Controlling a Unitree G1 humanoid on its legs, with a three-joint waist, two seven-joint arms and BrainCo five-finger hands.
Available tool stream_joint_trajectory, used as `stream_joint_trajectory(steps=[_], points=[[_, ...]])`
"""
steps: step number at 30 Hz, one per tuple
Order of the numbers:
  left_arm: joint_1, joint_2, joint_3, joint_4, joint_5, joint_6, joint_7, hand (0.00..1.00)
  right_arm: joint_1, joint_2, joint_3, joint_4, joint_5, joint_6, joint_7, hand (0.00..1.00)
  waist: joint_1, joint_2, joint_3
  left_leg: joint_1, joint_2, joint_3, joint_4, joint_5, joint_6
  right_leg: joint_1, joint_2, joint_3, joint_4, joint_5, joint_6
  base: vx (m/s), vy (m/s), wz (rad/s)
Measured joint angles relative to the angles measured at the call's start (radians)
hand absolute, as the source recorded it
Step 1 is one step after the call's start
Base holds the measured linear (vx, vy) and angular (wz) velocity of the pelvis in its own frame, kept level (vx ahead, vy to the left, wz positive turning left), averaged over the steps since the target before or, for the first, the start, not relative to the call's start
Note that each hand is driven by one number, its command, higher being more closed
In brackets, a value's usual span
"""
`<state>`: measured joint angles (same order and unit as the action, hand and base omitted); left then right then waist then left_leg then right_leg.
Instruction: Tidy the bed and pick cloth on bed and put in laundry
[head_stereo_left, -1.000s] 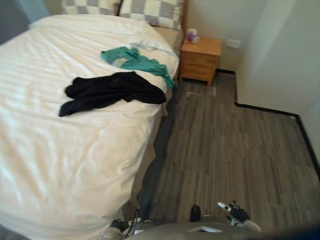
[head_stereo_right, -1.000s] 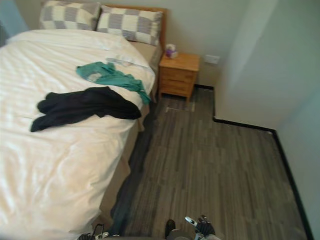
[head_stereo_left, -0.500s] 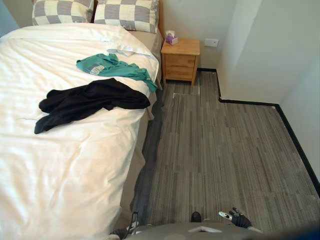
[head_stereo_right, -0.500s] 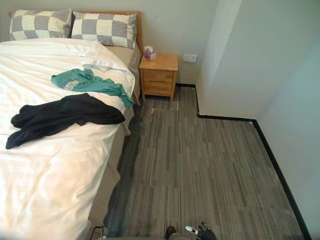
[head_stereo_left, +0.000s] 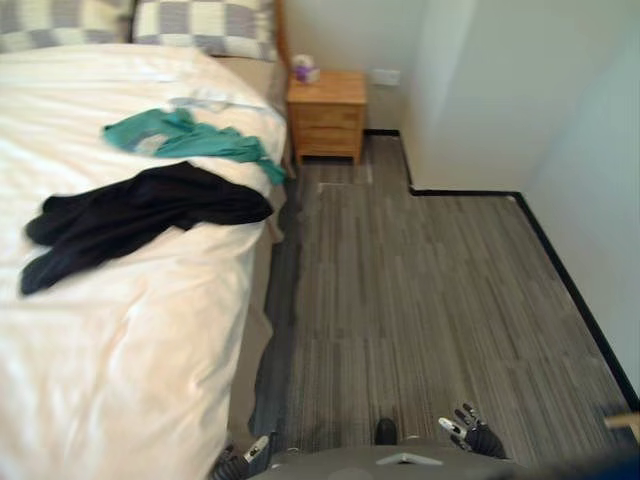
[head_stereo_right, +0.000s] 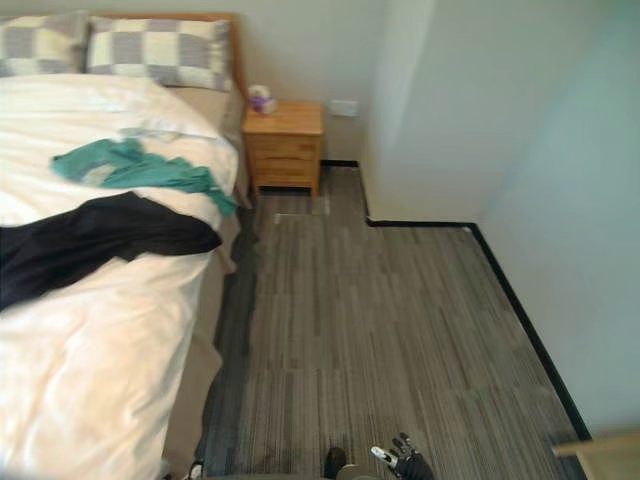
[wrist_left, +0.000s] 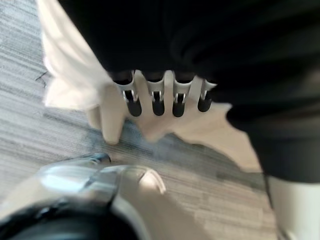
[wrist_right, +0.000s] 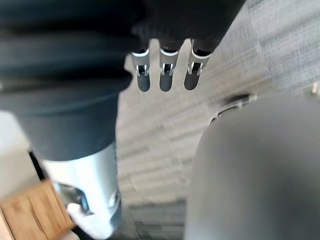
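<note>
Barely begun, judging by how things lie. Lying untouched on the bed (head_stereo_left: 130, 350), far ahead of the fingers and off toward their left: a black cloth (head_stereo_left: 150, 210) sprawled across the white cover, and just past it, farther from the fingers, a teal cloth (head_stereo_left: 185, 140) short of the checked pillows (head_stereo_left: 205, 25). Hanging low over the grey floor (head_stereo_left: 420, 300), well apart from both cloths: the left hand (wrist_left: 177, 100), fingers (wrist_left: 132, 102) loosely straight, side by side and clasping nothing, and the right hand (head_stereo_left: 470, 437), fingers likewise relaxed and empty. Left to do, then: close in on the bed, gather the black cloth as the nearer to the fingers, then the teal, carry both to the laundry, and smooth the rumpled cover. No telling from here where the laundry stands.
</note>
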<state>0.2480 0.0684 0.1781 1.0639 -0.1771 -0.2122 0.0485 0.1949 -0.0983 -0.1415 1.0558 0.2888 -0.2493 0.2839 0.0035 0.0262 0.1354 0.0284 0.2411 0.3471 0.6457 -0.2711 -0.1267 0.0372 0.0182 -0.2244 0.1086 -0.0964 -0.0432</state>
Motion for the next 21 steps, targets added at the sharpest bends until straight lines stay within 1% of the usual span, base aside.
stream_joint_trajectory(steps=[1, 2, 3, 4, 5, 6, 7, 8, 9, 10, 11, 12, 13, 14, 15, 16, 17, 18, 19, 21], points=[[-0.001, -0.013, 0.002, -0.023, 0.000, -0.002, 0.000, 0.00, 0.008, -0.007, 0.003, -0.028, 0.000, 0.001, 0.002, 0.00, 0.012, -0.006, -0.003, -0.087, -0.002, -0.096, 0.163, 0.044, 0.057, 0.020, 0.007, 0.041, -0.010, -0.006, -0.012, 0.17, -0.070, -0.85], [-0.001, -0.020, 0.001, -0.026, 0.000, -0.009, 0.000, 0.00, 0.008, -0.012, 0.002, -0.034, 0.001, 0.003, 0.002, 0.00, 0.015, 0.003, -0.001, -0.110, -0.014, -0.138, 0.199, 0.022, 0.050, 0.027, 0.008, 0.066, -0.011, -0.011, -0.017, 0.23, 0.016, -0.90], [-0.009, -0.026, -0.004, -0.027, 0.000, -0.011, 0.000, 0.00, 0.002, -0.020, 0.001, -0.039, 0.001, 0.003, 0.004, 0.00, 0.015, 0.016, 0.004, -0.137, -0.036, -0.185, 0.203, -0.017, 0.048, 0.046, 0.007, 0.098, -0.015, -0.012, -0.015, 0.23, 0.050, -0.89], [-0.018, -0.025, -0.018, -0.028, 0.000, -0.011, 0.001, 0.00, 0.000, -0.024, 0.000, -0.037, 0.000, 0.005, 0.010, 0.00, 0.016, 0.020, 0.005, -0.143, -0.052, -0.196, 0.138, -0.033, 0.042, 0.063, 0.002, 0.126, -0.022, -0.003, -0.001, 0.22, 0.060, -0.83], [-0.017, -0.023, -0.020, -0.028, 0.000, -0.012, 0.000, 0.00, -0.001, -0.023, 0.001, -0.038, 0.000, 0.005, 0.010, 0.00, 0.015, 0.019, 0.005, -0.141, -0.058, -0.195, 0.086, -0.035, 0.044, 0.071, -0.002, 0.136, -0.022, -0.003, 0.000, 0.23, 0.092, -0.66], [-0.018, -0.020, -0.020, -0.028, -0.005, -0.013, 0.000, 0.00, -0.001, -0.019, 0.001, -0.040, -0.001, 0.005, 0.010, 0.00, 0.015, 0.015, 0.004, -0.132, -0.073, -0.196, -0.039, -0.033, 0.044, 0.082, -0.011, 0.155, -0.029, -0.006, 0.008, 0.22, 0.127, -0.46], [-0.025, -0.020, -0.020, -0.029, -0.011, -0.014, 0.001, 0.00, 0.000, -0.018, 0.000, -0.043, -0.009, 0.005, 0.013, 0.00, 0.015, 0.014, 0.004, -0.122, -0.091, -0.197, -0.193, -0.001, 0.046, 0.083, -0.019, 0.168, -0.030, -0.012, 0.022, 0.22, 0.140, -0.37], [-0.031, -0.021, -0.020, -0.029, -0.010, -0.015, 0.002, 0.00, 0.001, -0.018, -0.001, -0.046, -0.013, 0.005, 0.016, 0.00, 0.014, 0.016, 0.003, -0.112, -0.100, -0.199, -0.274, 0.032, 0.046, 0.083, -0.022, 0.172, -0.030, -0.016, 0.030, 0.20, 0.175, -0.35], [-0.032, -0.016, -0.019, -0.028, -0.034, -0.013, 0.003, 0.00, 0.005, -0.010, 0.000, -0.046, -0.032, 0.011, 0.016, 0.00, 0.020, 0.004, 0.002, -0.077, -0.122, -0.187, -0.348, 0.110, 0.081, 0.093, -0.039, 0.187, -0.036, -0.020, 0.052, 0.17, 0.156, -0.20], [-0.031, -0.009, -0.019, -0.030, -0.045, -0.013, 0.003, 0.00, 0.007, 0.002, 0.001, -0.052, -0.039, 0.013, 0.016, 0.00, 0.020, -0.002, -0.006, -0.065, -0.136, -0.181, -0.377, 0.119, 0.086, 0.100, -0.052, 0.182, -0.048, -0.017, 0.060, 0.21, 0.173, -0.06], [-0.030, 0.005, -0.020, -0.030, -0.052, -0.011, 0.003, 0.00, 0.015, 0.022, 0.007, -0.069, -0.038, 0.014, 0.016, 0.00, 0.017, -0.017, -0.011, -0.060, -0.157, -0.166, -0.405, 0.126, 0.096, 0.117, -0.074, 0.173, -0.072, -0.021, 0.073, 0.20, 0.138, 0.16], [-0.032, 0.014, -0.023, -0.032, -0.066, -0.006, 0.005, 0.00, 0.024, 0.039, 0.017, -0.072, -0.038, 0.016, 0.015, 0.00, 0.018, -0.038, -0.020, -0.057, -0.172, -0.161, -0.415, 0.127, 0.106, 0.125, -0.089, 0.165, -0.085, -0.019, 0.084, 0.22, 0.145, 0.26], [-0.030, 0.022, -0.033, -0.045, -0.076, 0.014, 0.016, 0.00, 0.024, 0.047, 0.037, -0.077, -0.038, 0.020, 0.012, 0.00, 0.021, -0.041, -0.018, -0.054, -0.182, -0.140, -0.415, 0.129, 0.110, 0.139, -0.103, 0.151, -0.097, -0.016, 0.093, 0.19, 0.135, 0.24], [-0.030, 0.025, -0.042, -0.052, -0.076, 0.024, 0.026, 0.00, 0.024, 0.051, 0.039, -0.078, -0.038, 0.025, 0.011, 0.00, 0.021, -0.047, -0.018, -0.050, -0.182, -0.112, -0.414, 0.130, 0.112, 0.148, -0.110, 0.138, -0.100, -0.015, 0.097, 0.15, 0.122, 0.39], [-0.028, 0.030, -0.051, -0.061, -0.075, 0.043, 0.035, 0.00, 0.024, 0.058, 0.040, -0.078, -0.038, 0.027, 0.007, 0.00, 0.020, -0.053, -0.019, -0.043, -0.179, -0.045, -0.411, 0.129, 0.113, 0.168, -0.124, 0.106, -0.100, -0.018, 0.106, 0.08, 0.075, 0.43], [-0.024, 0.032, -0.058, -0.061, -0.074, 0.053, 0.042, 0.00, 0.025, 0.060, 0.040, -0.079, -0.038, 0.029, 0.006, 0.00, 0.019, -0.048, -0.020, -0.041, -0.177, -0.003, -0.409, 0.125, 0.117, 0.176, -0.130, 0.092, -0.099, -0.021, 0.110, 0.07, 0.075, 0.53], [-0.023, 0.029, -0.062, -0.062, -0.070, 0.070, 0.046, 0.00, 0.025, 0.057, 0.039, -0.085, -0.038, 0.036, 0.005, 0.00, 0.016, -0.047, -0.024, -0.035, -0.171, 0.040, -0.405, 0.111, 0.137, 0.189, -0.134, 0.071, -0.098, -0.026, 0.119, 0.07, 0.095, 0.35], [-0.030, 0.021, -0.060, -0.066, -0.067, 0.090, 0.049, 0.00, 0.022, 0.054, 0.038, -0.089, -0.047, 0.050, -0.003, 0.00, 0.041, -0.038, -0.030, -0.028, -0.179, 0.045, -0.404, 0.097, 0.148, 0.190, -0.143, 0.064, -0.094, -0.031, 0.127, 0.10, 0.120, 0.18], [-0.032, 0.019, -0.061, -0.068, -0.064, 0.095, 0.050, 0.00, 0.017, 0.051, 0.038, -0.089, -0.061, 0.059, -0.008, 0.00, 0.049, -0.038, -0.036, -0.026, -0.186, 0.047, -0.411, 0.095, 0.151, 0.190, -0.150, 0.060, -0.087, -0.034, 0.131, 0.07, 0.094, 0.03], [-0.030, 0.022, -0.063, -0.061, -0.065, 0.101, 0.054, 0.00, 0.008, 0.050, 0.031, -0.085, -0.075, 0.080, -0.013, 0.00, 0.044, -0.039, -0.044, -0.016, -0.210, 0.039, -0.445, 0.095, 0.151, 0.176, -0.166, 0.051, -0.054, -0.045, 0.146, 0.06, 0.074, 0.14]])
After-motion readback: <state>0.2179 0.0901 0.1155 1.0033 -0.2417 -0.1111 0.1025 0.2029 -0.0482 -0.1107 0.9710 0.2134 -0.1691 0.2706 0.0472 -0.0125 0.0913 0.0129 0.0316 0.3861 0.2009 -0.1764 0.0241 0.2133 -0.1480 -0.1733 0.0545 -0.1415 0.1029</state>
